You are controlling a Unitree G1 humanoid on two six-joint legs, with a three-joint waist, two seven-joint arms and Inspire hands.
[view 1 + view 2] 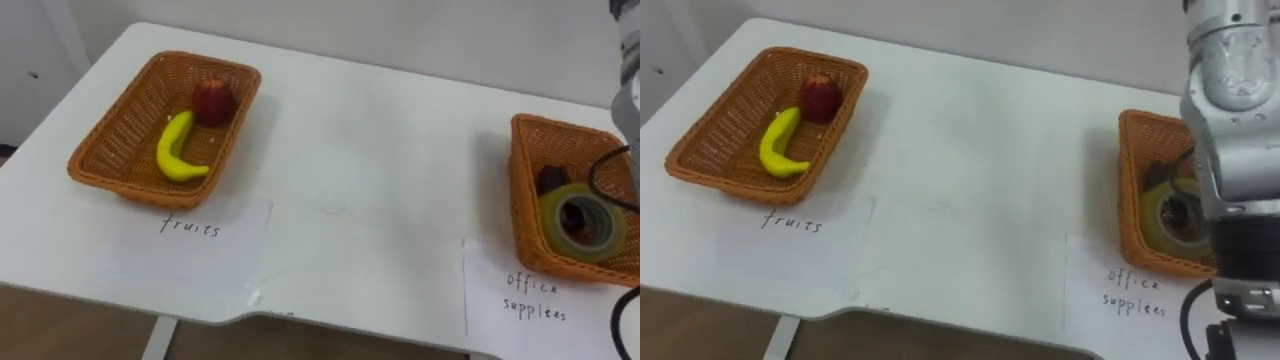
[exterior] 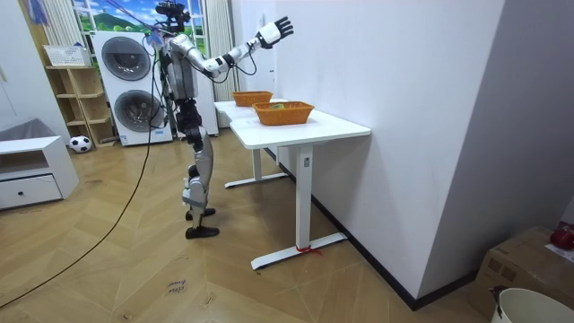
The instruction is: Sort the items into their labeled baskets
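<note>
A wicker basket (image 1: 108, 140) at the table's left, labelled for fruits, holds a yellow banana (image 1: 175, 150) and a red apple (image 1: 213, 100). Another wicker basket (image 1: 523, 205) at the right edge holds a roll of tape (image 1: 580, 222) and a small dark object (image 1: 552, 178). My right forearm (image 1: 1230, 150) rises in front of that basket. In the room view my right hand (image 2: 276, 29) is lifted high above the table, fingers spread and holding nothing. Both baskets (image 2: 282, 112) stand on the white table there.
Paper labels lie before each basket: one for fruits (image 1: 205, 232) and one for office supplies (image 1: 535, 295). The white table (image 1: 380, 160) stands against a wall. I stand at its long side. Washing machines (image 2: 126, 85) and a shelf (image 2: 76, 99) are behind me.
</note>
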